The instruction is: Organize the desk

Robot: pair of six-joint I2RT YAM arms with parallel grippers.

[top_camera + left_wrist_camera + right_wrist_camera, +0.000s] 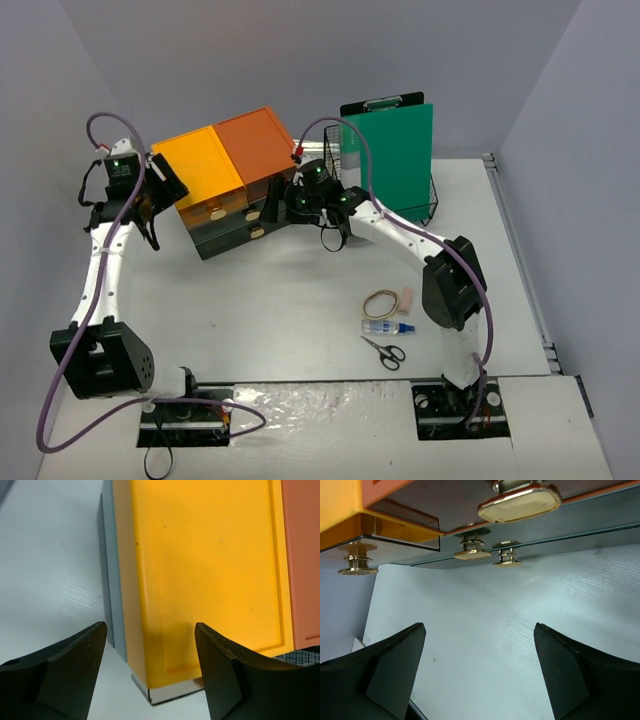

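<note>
The desk (270, 290) is a white tabletop; it also shows in the left wrist view (50, 570) and the right wrist view (510, 630). A dark drawer unit (235, 215) with a yellow top (210, 565) and an orange top (255, 142) stands at the back left. My left gripper (168, 184) is open and empty at the unit's left end, its jaws either side of the yellow top's corner (150, 647). My right gripper (287, 196) is open and empty at the unit's right front, facing gold drawer knobs (520, 502), with bare desk between its jaws (480, 650).
A green clipboard (397, 150) stands in a black wire basket (432, 205) at the back right. A rubber band (380, 303), a pink eraser (406, 298), a small glue bottle (386, 327) and black scissors (383, 351) lie near the right arm.
</note>
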